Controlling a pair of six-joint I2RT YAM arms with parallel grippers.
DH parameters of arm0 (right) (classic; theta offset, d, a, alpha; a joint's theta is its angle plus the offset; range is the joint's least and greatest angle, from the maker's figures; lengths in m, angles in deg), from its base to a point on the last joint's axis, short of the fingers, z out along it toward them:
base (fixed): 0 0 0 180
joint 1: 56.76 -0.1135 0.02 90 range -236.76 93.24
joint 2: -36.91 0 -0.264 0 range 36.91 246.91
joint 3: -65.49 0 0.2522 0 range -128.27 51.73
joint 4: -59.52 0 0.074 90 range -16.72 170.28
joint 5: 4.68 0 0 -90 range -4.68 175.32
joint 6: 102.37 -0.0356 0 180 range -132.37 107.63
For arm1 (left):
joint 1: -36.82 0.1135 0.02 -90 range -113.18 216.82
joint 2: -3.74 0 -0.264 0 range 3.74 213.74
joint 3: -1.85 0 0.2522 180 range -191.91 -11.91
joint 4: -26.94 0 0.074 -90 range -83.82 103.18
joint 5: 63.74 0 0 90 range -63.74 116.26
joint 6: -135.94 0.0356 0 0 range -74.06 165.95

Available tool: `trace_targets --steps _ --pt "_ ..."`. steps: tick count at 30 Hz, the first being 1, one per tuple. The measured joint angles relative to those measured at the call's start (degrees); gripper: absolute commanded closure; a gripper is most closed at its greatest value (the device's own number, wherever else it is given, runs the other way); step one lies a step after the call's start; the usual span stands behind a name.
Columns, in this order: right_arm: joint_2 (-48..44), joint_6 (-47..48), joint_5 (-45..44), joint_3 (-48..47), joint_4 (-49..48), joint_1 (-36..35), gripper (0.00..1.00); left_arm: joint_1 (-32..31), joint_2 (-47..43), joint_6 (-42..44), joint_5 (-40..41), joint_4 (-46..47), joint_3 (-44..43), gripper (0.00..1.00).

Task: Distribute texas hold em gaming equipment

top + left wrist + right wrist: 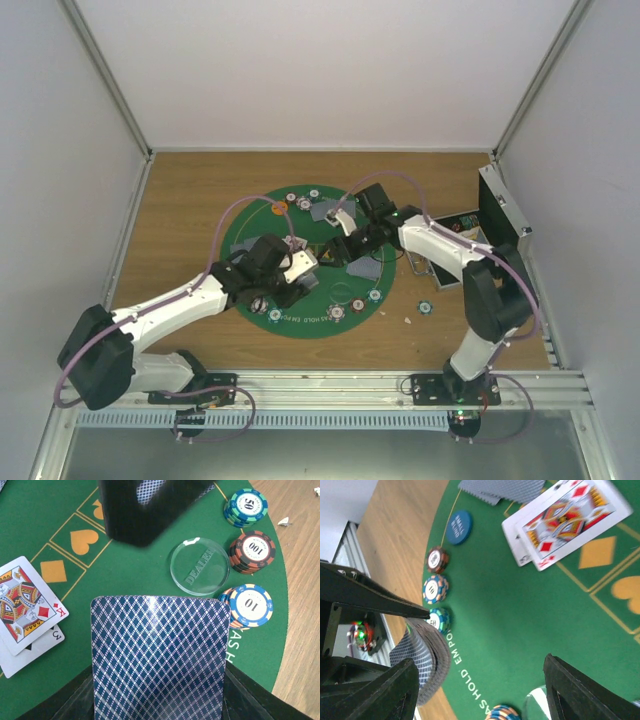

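At the centre of the wooden tabletop [180, 200]: 1 round green felt mat [250, 235], with both arms reaching over it.

- Left fingers [252, 702]: closed on a stack of blue-diamond-backed playing cards [160, 650], held tilted above the mat.
- Right fingers [585, 695]: spread wide with nothing between them, just beside the stack.
- Near-right rim of the mat: 1 clear round dealer button [200, 566] and 3 short chip stacks: teal [246, 506], red-and-black [252, 551] and blue-and-cream [250, 605].
- Mid-mat: 1 face-up king of diamonds [25, 600], overlapping a 2nd face-up card.
- Mat rim elsewhere: 1 blue small-blind disc [458, 527] and 1 orange disc [279, 210].
- Bare wood right of the mat: 1 stray teal chip [424, 307].
- Right edge of the tabletop: 1 open silver metal case [495, 215].

Hazards, as judged:
- The 2 sets of fingers work very close together, so a misjudged reach could knock them against each other.
- A pinch on the top card may drag 2 cards off or loosen the whole stack.
- A low sweep toward the near-right rim would topple the chip stacks or shove the dealer button.

Room:
- Bare felt shows between the face-up cards and the button.
- Wood shows along the left and far edges.
- The right side is crowded by the case.
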Motion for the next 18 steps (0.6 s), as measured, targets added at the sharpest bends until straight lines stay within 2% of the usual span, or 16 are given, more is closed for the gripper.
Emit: trace_targets --steps 8,18 --pt "5.4 2.0 2.3 -4.0 3.1 -4.1 0.36 -0.3 0.3 0.2 -0.2 0.1 0.0 0.44" --pt "7.8 5.1 2.2 -5.4 6.5 -5.6 0.39 -0.5 0.5 0.3 -0.2 0.1 0.0 0.44"
